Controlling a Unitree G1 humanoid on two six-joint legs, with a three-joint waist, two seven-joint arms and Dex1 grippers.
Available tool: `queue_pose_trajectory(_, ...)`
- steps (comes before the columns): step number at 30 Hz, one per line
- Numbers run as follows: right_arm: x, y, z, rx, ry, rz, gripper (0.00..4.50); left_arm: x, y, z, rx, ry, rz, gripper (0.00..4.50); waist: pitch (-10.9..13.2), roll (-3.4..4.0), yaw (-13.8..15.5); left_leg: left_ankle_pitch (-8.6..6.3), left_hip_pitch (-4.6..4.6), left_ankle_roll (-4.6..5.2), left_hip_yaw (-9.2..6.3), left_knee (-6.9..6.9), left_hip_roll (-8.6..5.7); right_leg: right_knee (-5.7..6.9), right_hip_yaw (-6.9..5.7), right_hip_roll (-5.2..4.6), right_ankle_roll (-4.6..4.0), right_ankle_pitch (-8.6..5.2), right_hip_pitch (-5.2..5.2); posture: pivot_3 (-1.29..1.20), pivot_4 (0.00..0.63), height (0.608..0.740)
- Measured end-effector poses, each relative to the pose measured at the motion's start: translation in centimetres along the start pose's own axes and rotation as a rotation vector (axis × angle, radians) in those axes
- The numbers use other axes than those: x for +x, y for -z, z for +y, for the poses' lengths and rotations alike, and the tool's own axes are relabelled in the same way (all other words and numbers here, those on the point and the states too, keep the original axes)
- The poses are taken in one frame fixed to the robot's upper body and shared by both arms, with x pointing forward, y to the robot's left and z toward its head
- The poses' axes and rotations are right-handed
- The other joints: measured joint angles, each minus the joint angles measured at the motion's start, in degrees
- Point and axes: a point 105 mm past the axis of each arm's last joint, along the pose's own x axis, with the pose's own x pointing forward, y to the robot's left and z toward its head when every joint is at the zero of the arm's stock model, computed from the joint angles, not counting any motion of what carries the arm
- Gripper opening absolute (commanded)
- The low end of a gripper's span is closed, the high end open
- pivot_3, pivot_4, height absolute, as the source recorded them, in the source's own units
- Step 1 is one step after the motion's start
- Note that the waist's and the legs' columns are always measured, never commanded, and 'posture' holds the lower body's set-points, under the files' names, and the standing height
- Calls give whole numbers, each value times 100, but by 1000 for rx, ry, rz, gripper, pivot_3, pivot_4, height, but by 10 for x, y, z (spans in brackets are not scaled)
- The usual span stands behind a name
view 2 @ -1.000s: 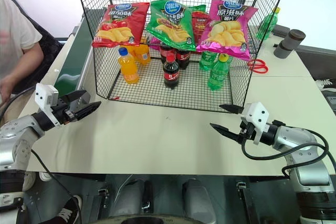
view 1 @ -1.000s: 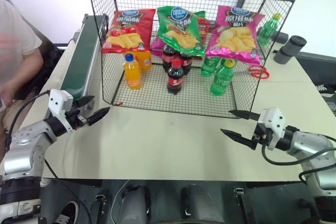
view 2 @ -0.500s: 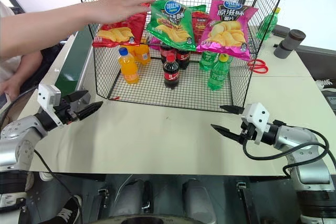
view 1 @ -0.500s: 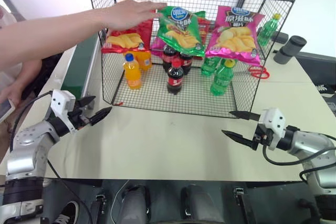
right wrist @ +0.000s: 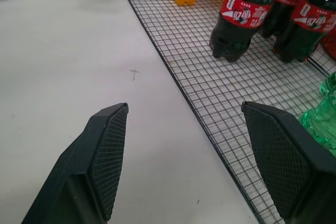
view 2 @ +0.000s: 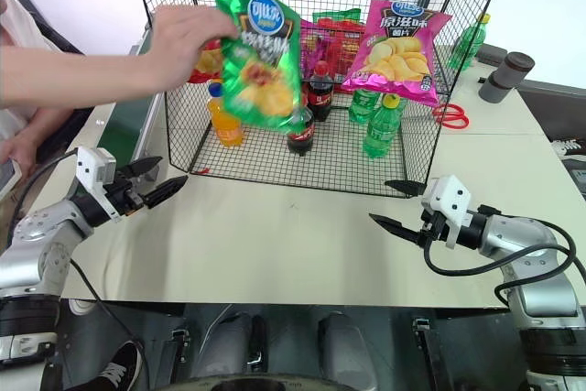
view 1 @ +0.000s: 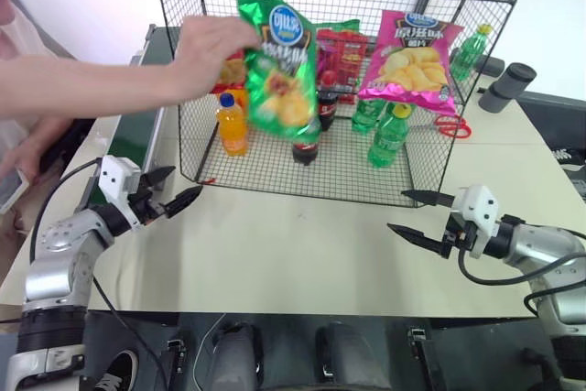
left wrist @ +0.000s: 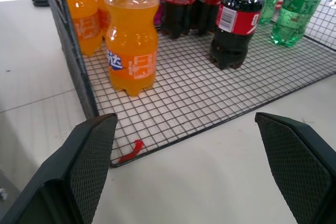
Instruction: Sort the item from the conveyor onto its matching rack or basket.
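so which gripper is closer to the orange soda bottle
Left. The left gripper sits just outside the rack corner by the orange soda bottle; the right gripper is across the table.

A pink chip bag (view 1: pixel 409 50) hangs above green bottles (view 1: pixel 387 137); cola bottles (left wrist: pixel 234 20) stand beside orange soda bottles (left wrist: pixel 131 33); red scissors (view 1: pixel 449 125) and a grey cylinder (view 1: pixel 505 85) lie on the pale bench (view 1: pixel 293 254)

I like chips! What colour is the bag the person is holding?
Green, with a blue oval logo: the chip bag in the person's hand, clearest in the right eye view.
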Motion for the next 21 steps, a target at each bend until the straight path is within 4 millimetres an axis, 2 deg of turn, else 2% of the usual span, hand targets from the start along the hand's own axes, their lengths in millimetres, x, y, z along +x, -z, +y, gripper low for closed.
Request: queue_pose_trajectory(21, 8, -5, -1, -43, -18, -3, 3591, 6, -6, 1, 67, 21, -30, 4500, 0, 0, -5, 1, 0, -1, 0, 2, 0, 2, 0, 2, 2, 1, 0, 0, 150, 740)
